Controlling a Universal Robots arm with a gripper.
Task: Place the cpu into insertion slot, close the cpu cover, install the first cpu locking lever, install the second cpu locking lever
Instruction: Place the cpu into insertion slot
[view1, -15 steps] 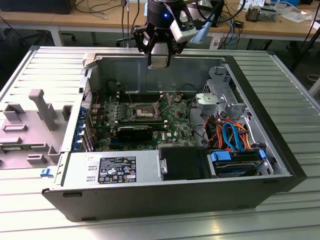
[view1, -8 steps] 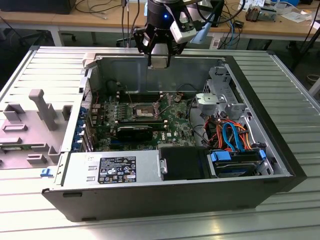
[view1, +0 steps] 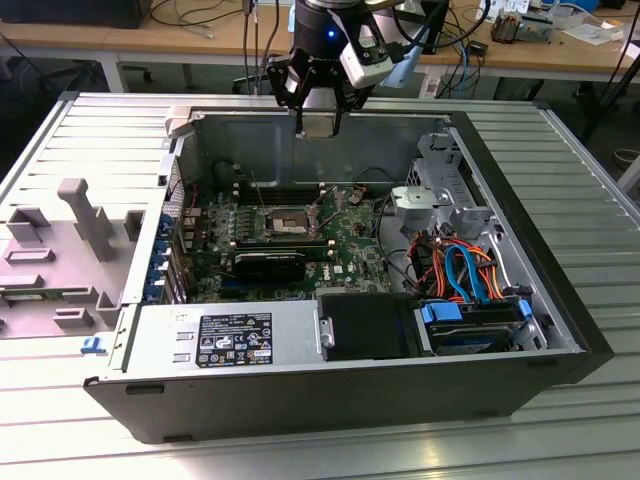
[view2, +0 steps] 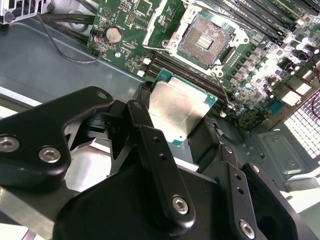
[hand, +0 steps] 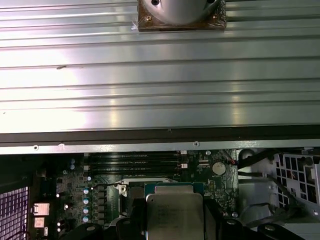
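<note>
Black fingers (view2: 150, 140) of the gripper (view2: 177, 120) pinch the cpu (view2: 180, 110) by two edges; beyond it the second wrist view shows the insertion slot (view2: 202, 41) bare. The exterior view has the gripper over the open computer case (view1: 350, 395); the slot lies well below it.

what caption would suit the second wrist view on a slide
Gripper holding the cpu, with the empty insertion slot on the green board beyond it.

A ribbed metal table (view1: 585, 190) fronts a cable-strewn wooden desk (view1: 100, 36).
</note>
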